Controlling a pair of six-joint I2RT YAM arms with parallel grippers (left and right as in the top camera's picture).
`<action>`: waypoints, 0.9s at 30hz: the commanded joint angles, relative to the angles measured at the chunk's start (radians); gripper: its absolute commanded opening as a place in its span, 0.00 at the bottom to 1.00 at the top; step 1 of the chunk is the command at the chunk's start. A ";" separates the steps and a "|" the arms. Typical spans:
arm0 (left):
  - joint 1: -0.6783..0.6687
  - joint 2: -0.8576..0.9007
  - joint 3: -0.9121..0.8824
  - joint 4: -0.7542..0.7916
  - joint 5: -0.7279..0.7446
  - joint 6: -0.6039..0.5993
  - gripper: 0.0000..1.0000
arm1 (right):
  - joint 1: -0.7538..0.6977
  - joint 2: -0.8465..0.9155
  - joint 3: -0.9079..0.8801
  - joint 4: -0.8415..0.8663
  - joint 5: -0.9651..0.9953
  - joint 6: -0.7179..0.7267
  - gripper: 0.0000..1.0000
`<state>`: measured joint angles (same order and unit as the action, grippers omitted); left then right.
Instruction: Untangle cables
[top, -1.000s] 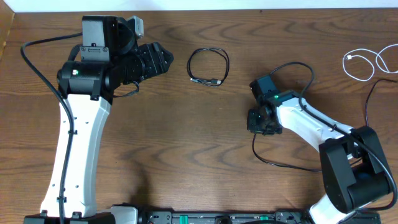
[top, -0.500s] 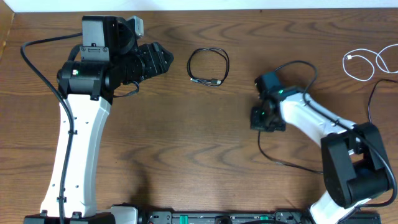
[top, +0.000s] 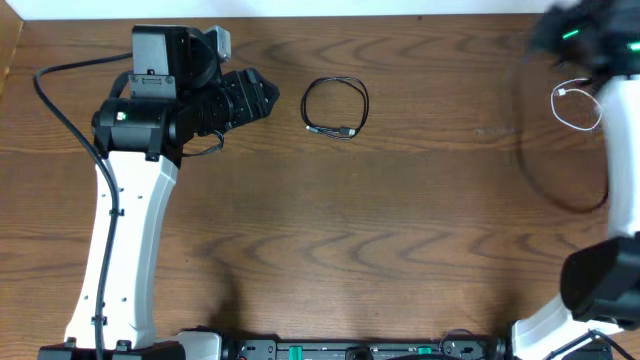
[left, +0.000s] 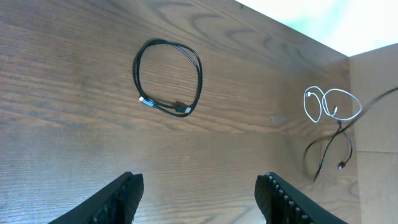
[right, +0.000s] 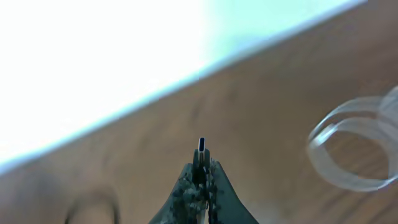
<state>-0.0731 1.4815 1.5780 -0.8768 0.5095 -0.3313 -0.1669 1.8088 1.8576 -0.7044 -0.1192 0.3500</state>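
Observation:
A black cable (top: 336, 107) lies coiled in one loop at the back middle of the table, also in the left wrist view (left: 169, 78). My left gripper (top: 262, 95) hovers to its left, open and empty (left: 200, 186). A white cable (top: 580, 105) lies looped at the far right (left: 329, 104) (right: 354, 143). My right gripper (top: 545, 30), blurred by motion, is up at the back right corner. It is shut (right: 202, 171) on the plug end (right: 203, 148) of a second black cable, whose length (top: 545, 185) trails in a curve below it.
The table's back edge meets a white wall (top: 400, 8) close behind the right gripper. The right arm's white link (top: 622, 150) runs down the right edge beside the white cable.
My right arm swung fast from the table's middle to the back right corner, jaws closing on the black cable's plug and dragging that cable along. The left arm stayed still.

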 joint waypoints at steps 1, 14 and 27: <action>0.000 0.000 -0.006 -0.001 -0.006 0.024 0.63 | -0.103 -0.018 0.037 0.044 0.120 -0.022 0.01; 0.000 0.002 -0.006 -0.001 -0.006 0.024 0.63 | -0.348 0.116 -0.003 0.053 0.231 -0.006 0.99; -0.035 0.034 -0.006 0.003 -0.011 0.024 0.63 | -0.286 0.113 -0.003 -0.203 -0.151 -0.007 0.99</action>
<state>-0.0841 1.4853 1.5780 -0.8753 0.5091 -0.3313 -0.4980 1.9358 1.8523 -0.8696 -0.1490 0.3473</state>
